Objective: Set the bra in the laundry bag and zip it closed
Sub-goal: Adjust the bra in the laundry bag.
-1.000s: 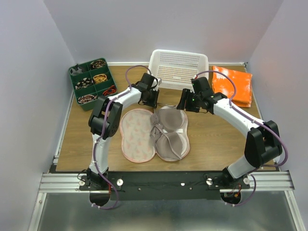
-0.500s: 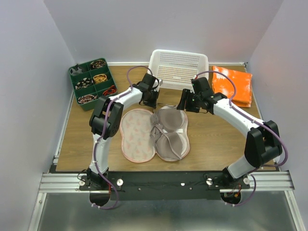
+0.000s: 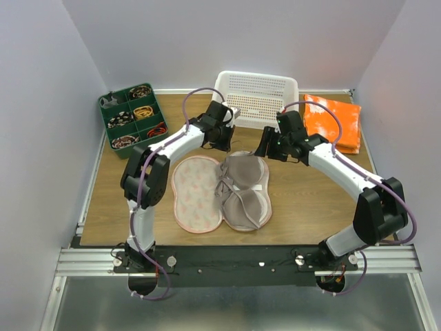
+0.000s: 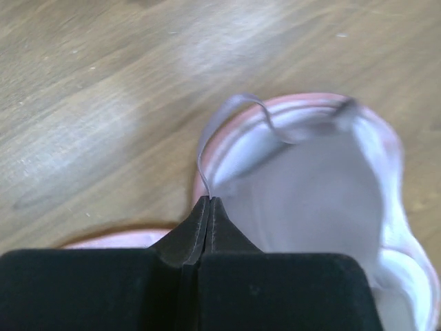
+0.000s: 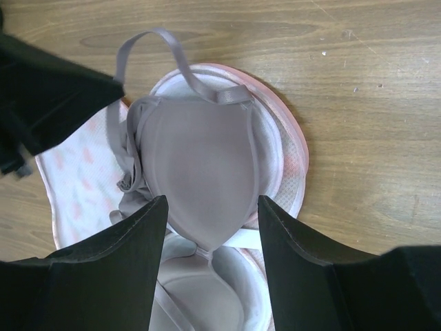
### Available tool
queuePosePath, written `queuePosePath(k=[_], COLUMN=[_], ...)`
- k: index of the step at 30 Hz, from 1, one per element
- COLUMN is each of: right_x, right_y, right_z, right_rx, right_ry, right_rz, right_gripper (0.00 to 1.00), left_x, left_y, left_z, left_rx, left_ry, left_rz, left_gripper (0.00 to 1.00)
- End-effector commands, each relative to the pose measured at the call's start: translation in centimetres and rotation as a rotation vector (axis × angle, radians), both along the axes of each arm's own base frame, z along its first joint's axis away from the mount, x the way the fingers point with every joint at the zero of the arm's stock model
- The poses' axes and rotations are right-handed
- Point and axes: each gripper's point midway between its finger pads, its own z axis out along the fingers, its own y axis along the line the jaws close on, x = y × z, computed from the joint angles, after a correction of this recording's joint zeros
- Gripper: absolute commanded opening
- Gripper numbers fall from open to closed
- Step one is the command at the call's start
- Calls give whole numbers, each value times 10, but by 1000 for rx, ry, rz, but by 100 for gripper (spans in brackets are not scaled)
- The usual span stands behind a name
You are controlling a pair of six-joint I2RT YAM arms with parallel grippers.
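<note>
The pink fruit-print laundry bag (image 3: 196, 196) lies open flat on the wooden table. The taupe bra (image 3: 242, 189) rests in its right half, cups up. My left gripper (image 3: 226, 140) hovers at the bag's far end, shut on the bra's thin strap (image 4: 238, 103), which loops up from its tips (image 4: 208, 200). In the left wrist view the far cup (image 4: 310, 179) lies inside the bag's pink rim (image 4: 303, 100). My right gripper (image 5: 210, 214) hangs open over the far cup (image 5: 196, 165), holding nothing. In the right wrist view the strap (image 5: 165, 34) runs to the left gripper (image 5: 122, 84).
A white perforated basket (image 3: 256, 96) stands at the back, just behind both grippers. A green divided tray (image 3: 132, 117) of small items is at the back left. An orange-and-white folded cloth (image 3: 334, 121) lies at the back right.
My left gripper has shut on the strap and shifted slightly toward the back right. The right arm has barely moved and stays open.
</note>
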Motion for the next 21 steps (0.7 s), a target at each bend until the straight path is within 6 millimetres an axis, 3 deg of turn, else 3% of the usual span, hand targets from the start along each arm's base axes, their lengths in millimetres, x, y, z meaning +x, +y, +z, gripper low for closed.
queuePosePath(k=[1, 7, 14, 21], right_x=[-3, -4, -2, -2], right_y=[-9, -12, -24, -23], right_z=[-2, -2, 9, 10], right_rx=[-12, -22, -26, -21], right_ry=[3, 1, -41, -37], right_rz=[-36, -51, -137, -139], right_gripper=[63, 63, 63, 64], left_x=[-17, -41, -96, -119], left_y=[-10, -2, -9, -15], left_z=[41, 41, 19, 28], left_rx=[-50, -49, -65, -97], left_ry=[-68, -48, 60, 48], left_rz=[-19, -28, -116, -133], left_gripper=[0, 0, 0, 0])
